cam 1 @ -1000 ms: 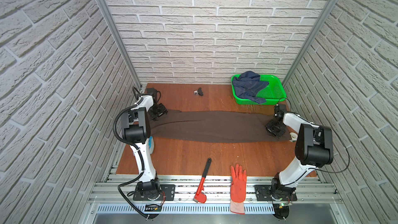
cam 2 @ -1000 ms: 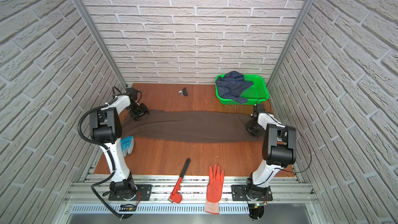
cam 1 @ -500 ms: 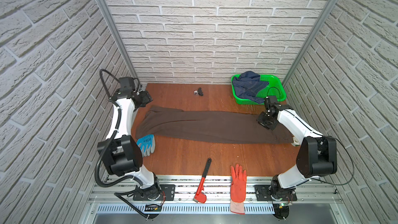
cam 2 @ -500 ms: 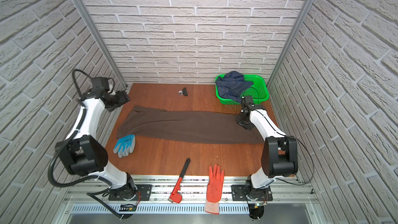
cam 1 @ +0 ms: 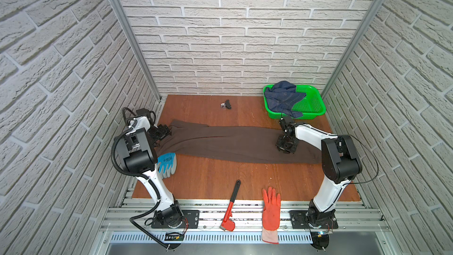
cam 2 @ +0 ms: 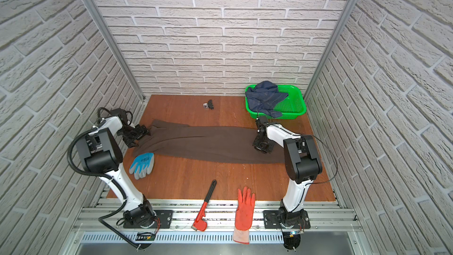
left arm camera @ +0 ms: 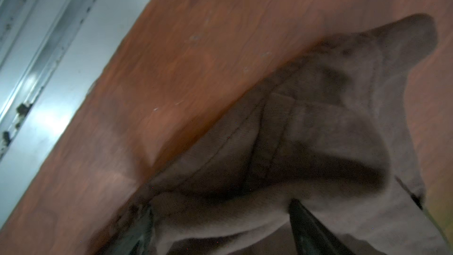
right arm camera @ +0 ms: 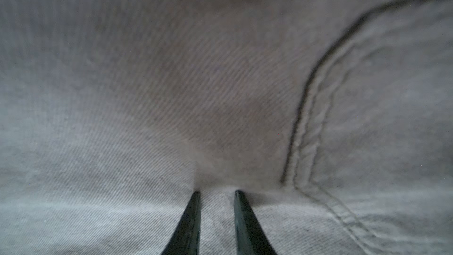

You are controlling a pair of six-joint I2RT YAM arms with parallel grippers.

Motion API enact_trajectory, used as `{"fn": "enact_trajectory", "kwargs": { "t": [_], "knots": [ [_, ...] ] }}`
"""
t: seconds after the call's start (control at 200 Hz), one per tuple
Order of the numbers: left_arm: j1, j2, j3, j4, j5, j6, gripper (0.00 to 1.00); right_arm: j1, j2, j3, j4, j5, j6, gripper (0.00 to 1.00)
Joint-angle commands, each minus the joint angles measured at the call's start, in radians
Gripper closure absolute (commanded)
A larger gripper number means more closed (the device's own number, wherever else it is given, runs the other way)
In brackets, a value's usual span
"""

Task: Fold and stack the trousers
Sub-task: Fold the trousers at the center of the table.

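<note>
Trousers point(cam 1: 232, 143) of thin, soft dark brown twill lay flat across the middle of the reddish wooden table point(cam 1: 208, 180). Their long axis ran from 9 o'clock to 3 o'clock, dipping slightly toward 4. The curved, double-stitched pocket seam in the right wrist view put the waist at the 3 o'clock end, so the legs pointed to 9. There the hemmed ends fanned apart a little, one corner toward 10.

The left gripper point(cam 1: 165, 132) sat at the 9 o'clock end, close to the table's edge and its metal rail. In its wrist view the fingers stood wide, with a loose fold of cloth between them point(left arm camera: 220, 204). The right gripper point(cam 1: 285, 147) pointed down onto the waist end. Its thin black fingers stood narrow, tips on the weave and a strip of cloth between them point(right arm camera: 216, 192). We could not tell whether it pinched.

At 1 o'clock stood a green mesh basket point(cam 1: 316, 109) holding crumpled blue denim point(cam 1: 282, 94), and a small black item point(cam 1: 228, 104) lay at 12. Toward 6 the bare wood gave open room. Along that side lay a blue glove point(cam 1: 168, 164) at 8, and a red wrench point(cam 1: 231, 207) and an orange glove point(cam 1: 270, 207) overhanging the 6 o'clock edge.
</note>
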Motion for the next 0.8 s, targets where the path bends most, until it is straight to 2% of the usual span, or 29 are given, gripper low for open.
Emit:
{"fn": "enact_trajectory", "kwargs": {
  "t": [0.0,0.145,0.375,0.435,0.525,0.6,0.685,0.795],
  "knots": [
    [-0.031,0.037,0.071,0.018,0.019,0.043,0.13,0.001,0.048,-0.018,0.036,-0.004,-0.023,0.74],
    [-0.079,0.122,0.158,-0.045,-0.013,0.08,0.19,0.001,0.066,0.005,0.022,-0.01,-0.03,0.74],
    [-0.134,0.193,0.208,-0.132,-0.067,0.112,0.3,0.001,0.042,0.005,0.011,-0.029,-0.033,0.75],
    [-0.142,0.198,0.213,-0.146,-0.082,0.119,0.42,0.001,0.031,0.005,0.008,-0.032,-0.035,0.75],
    [-0.148,0.159,0.203,-0.154,-0.129,0.121,0.79,0.001,0.02,0.008,-0.002,-0.029,-0.041,0.76],
    [-0.158,0.067,0.179,-0.14,-0.175,0.129,1.0,0.001,0.019,0.01,-0.008,-0.03,-0.046,0.78],
    [-0.192,-0.044,0.202,-0.179,-0.254,0.14,1.0,0.001,0.021,0.006,-0.008,-0.033,-0.05,0.79],
    [-0.313,-0.128,0.274,-0.27,-0.337,0.119,1.0,0.001,0.017,0.003,-0.006,-0.041,-0.053,0.8]
  ]
}}
